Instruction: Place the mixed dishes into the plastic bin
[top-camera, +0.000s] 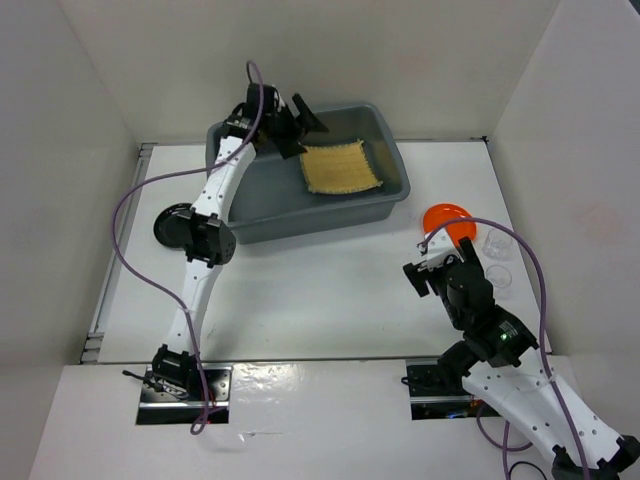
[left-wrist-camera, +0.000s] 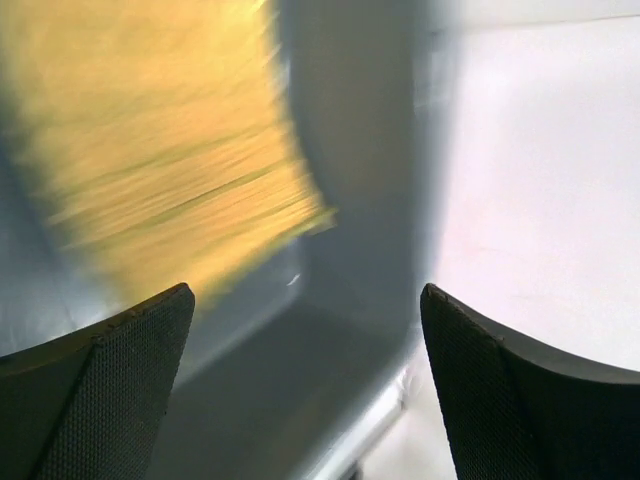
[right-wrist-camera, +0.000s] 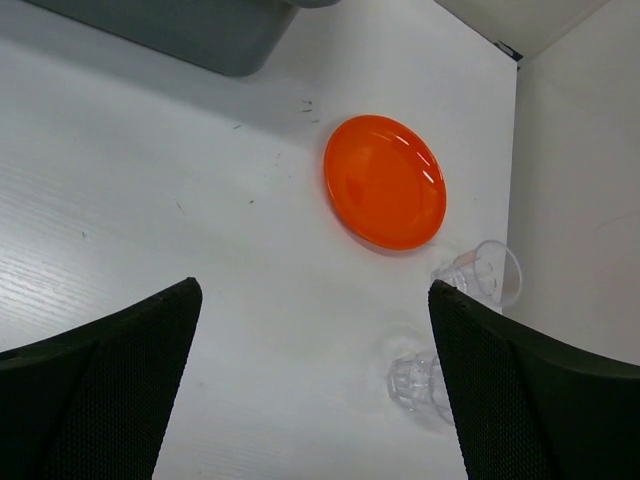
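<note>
Mat (top-camera: 341, 168) x1 in bin (top-camera: 300, 218), plate (right-wrist-camera: 385, 195) x1, cups (right-wrist-camera: 480, 274) x2, bowl (top-camera: 167, 226) x1

Count by kind, whole table:
1 × large grey rectangular plastic bin (top-camera: 300, 225), far centre.
1 × square tan woven bamboo mat (top-camera: 340, 168), inside the bin, toward its right end.
1 × small orange round plate (right-wrist-camera: 385, 195), on the table right of the bin.
2 × small clear glass cups, one (right-wrist-camera: 482, 272) just beside the plate's right edge, the other (right-wrist-camera: 418, 380) nearer.
1 × black round shallow bowl (top-camera: 168, 225), left of the bin, partly hidden by an arm.
2 × white robot arms, left (top-camera: 200, 285) and right (top-camera: 530, 400).
</note>
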